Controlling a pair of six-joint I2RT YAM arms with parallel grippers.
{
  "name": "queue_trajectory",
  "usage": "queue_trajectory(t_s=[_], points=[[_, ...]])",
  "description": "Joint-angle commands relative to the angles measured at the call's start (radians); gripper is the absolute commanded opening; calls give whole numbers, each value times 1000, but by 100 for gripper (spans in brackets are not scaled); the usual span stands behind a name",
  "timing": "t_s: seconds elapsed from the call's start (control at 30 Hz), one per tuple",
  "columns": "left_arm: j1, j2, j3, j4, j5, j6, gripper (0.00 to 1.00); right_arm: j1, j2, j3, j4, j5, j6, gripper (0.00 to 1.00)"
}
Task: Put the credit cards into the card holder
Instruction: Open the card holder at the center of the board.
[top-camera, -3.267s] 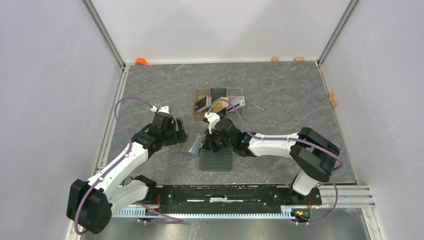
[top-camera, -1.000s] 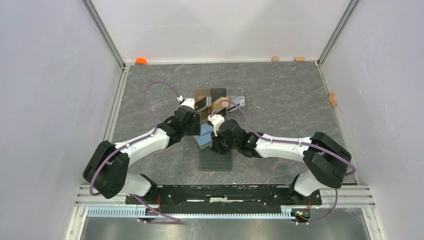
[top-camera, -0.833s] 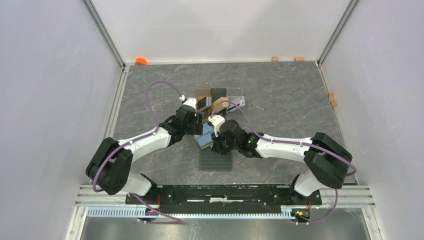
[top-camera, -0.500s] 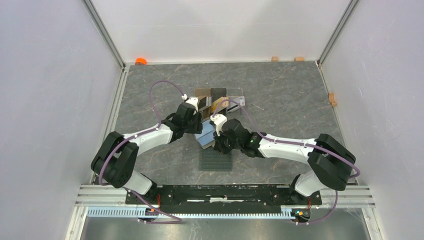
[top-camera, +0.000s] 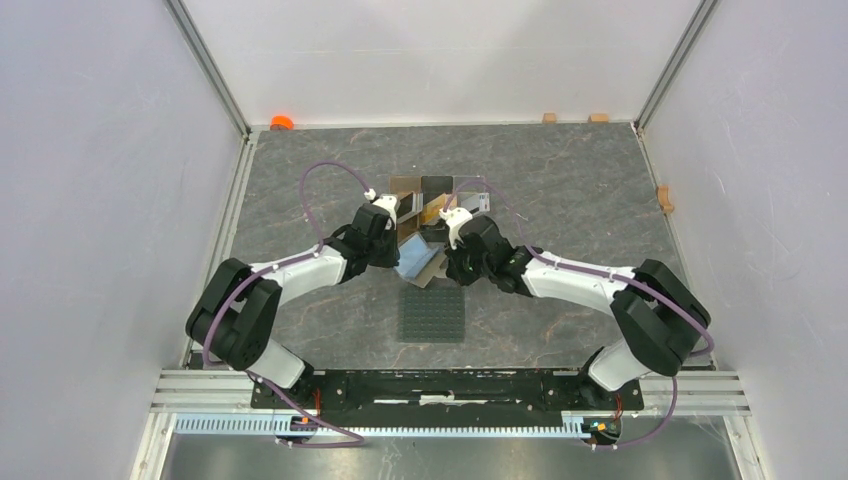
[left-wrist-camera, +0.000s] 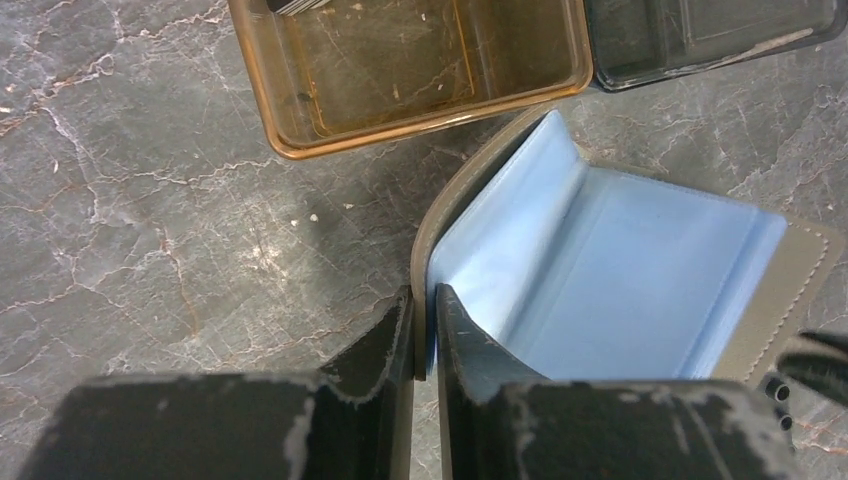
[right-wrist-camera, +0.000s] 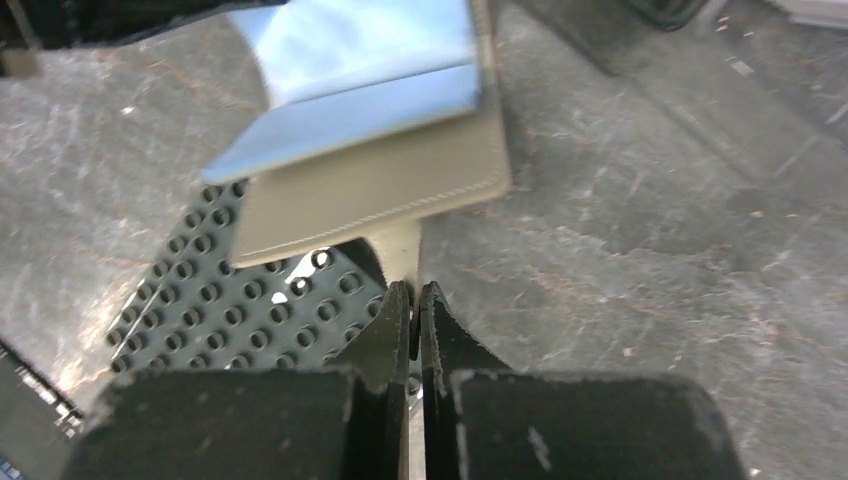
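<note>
I have the left gripper (left-wrist-camera: 425, 335) pressed together on the rim of one flap of the small, flat, olive-taupe folding card holder (left-wrist-camera: 610, 285). Its thin edge is pinched between the two black fingers. The right gripper (right-wrist-camera: 413, 305) is closed tight on the holder's pale snap tab (right-wrist-camera: 400, 250) at the opposite side.

The holder sits between my two tools at mid-table, spread open in a shallow V with its shiny bluish pockets facing up. I cannot tell whether its underside touches the grey marbled table (top-camera: 560, 190).

The clear three-slot stand (left-wrist-camera: 400, 80) is just beyond the holder's fold, and a gold-orange plastic card (top-camera: 433, 208) leans in it. The dark grey studded square mat (top-camera: 433, 315) lies just on the near side of the holder.
</note>
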Motion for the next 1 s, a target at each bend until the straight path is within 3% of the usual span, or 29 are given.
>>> queue_trajectory(t_s=[0.0, 0.13, 0.23, 0.4, 0.63, 0.83, 0.97], points=[[-1, 21, -1, 38, 37, -28, 16, -34, 42, 80, -5, 86, -60, 0], [-2, 24, -26, 77, 84, -81, 12, -58, 68, 98, -25, 142, -83, 0], [-2, 20, -62, 96, 103, -159, 3, -65, 79, 91, -33, 179, -88, 0], [-6, -42, -197, 233, 94, -343, 2, -68, 90, 63, -19, 242, -81, 0], [-78, -166, -357, 370, -76, -526, 2, -70, 84, 58, -24, 337, -56, 0], [-146, -266, -415, 371, -192, -597, 2, -67, -22, 52, -91, 306, -40, 42], [-165, -293, -424, 370, -215, -604, 2, -47, -132, 41, -117, 314, 2, 58]])
